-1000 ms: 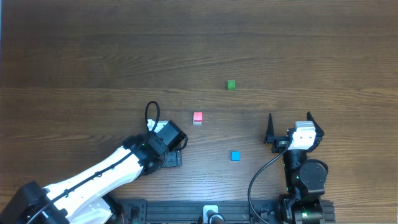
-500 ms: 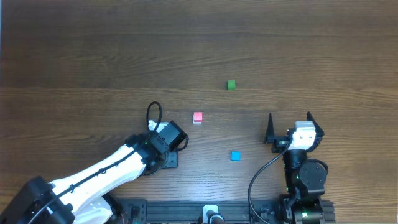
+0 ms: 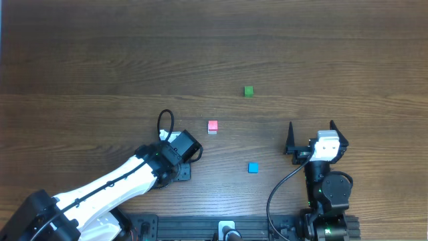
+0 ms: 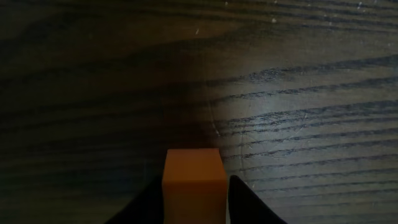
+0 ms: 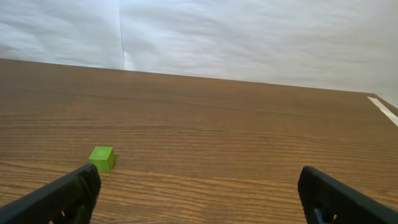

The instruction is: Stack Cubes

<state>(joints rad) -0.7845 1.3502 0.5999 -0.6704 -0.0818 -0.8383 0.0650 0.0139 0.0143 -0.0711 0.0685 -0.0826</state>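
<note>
Cubes lie on the wooden table (image 3: 100, 53). The pink cube (image 3: 212, 126) is near the middle. The green cube (image 3: 249, 91) lies farther from the arm bases than the pink cube and to its right, well apart. The blue cube (image 3: 253, 167) lies closer to the bases, also to its right. Left of the pink cube, the left gripper (image 4: 194, 208) is low over the table and is closing its narrow fingers on an orange cube (image 4: 194, 177). Far right of the pink cube, the right gripper (image 3: 311, 137) is spread wide.

We see a dark wooden table (image 3: 100, 53); on it lie a green cube (image 3: 249, 91), a pink cube (image 3: 212, 126) and a blue cube (image 3: 253, 167); all three sit well apart.
</note>
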